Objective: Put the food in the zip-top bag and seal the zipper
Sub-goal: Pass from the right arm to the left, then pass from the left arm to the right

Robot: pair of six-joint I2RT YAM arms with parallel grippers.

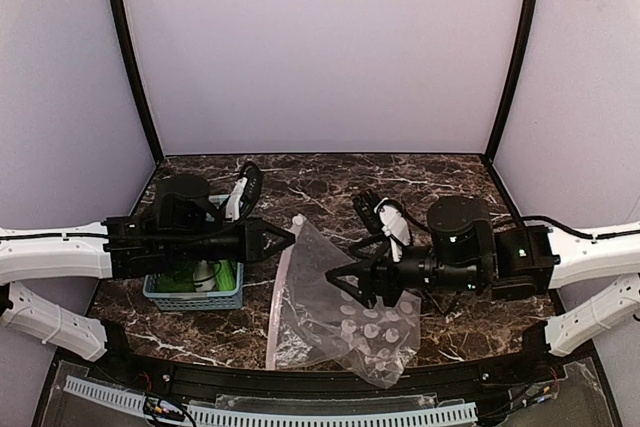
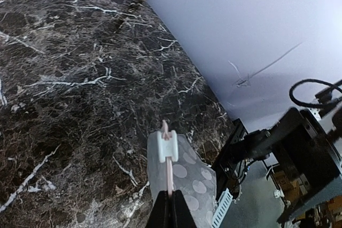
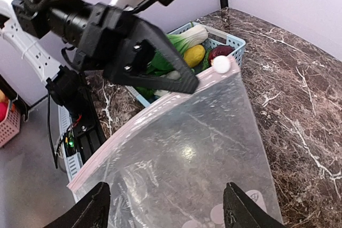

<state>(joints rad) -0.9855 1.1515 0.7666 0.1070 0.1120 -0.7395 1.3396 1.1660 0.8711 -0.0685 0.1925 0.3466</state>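
Observation:
The clear zip-top bag (image 1: 345, 322) is held up above the marble between my arms, with white dots printed on its near end. Its pale pink zipper (image 2: 170, 172) runs along the left edge and carries a white slider (image 2: 167, 147) at the far end. My left gripper (image 2: 171, 195) is shut on the zipper just below the slider. My right gripper (image 3: 168, 212) hangs open over the bag (image 3: 197, 148), with nothing between its fingers. The food is in the light blue basket (image 1: 195, 299): a green leafy bunch (image 3: 181, 41), a yellow oval piece (image 3: 194, 55) and a dark red fruit (image 3: 219, 53).
The basket stands on the left of the table, under the left arm (image 1: 170, 237). Purple walls close off the back and both sides. A black frame with a white slotted cable duct (image 1: 300, 412) runs along the near edge.

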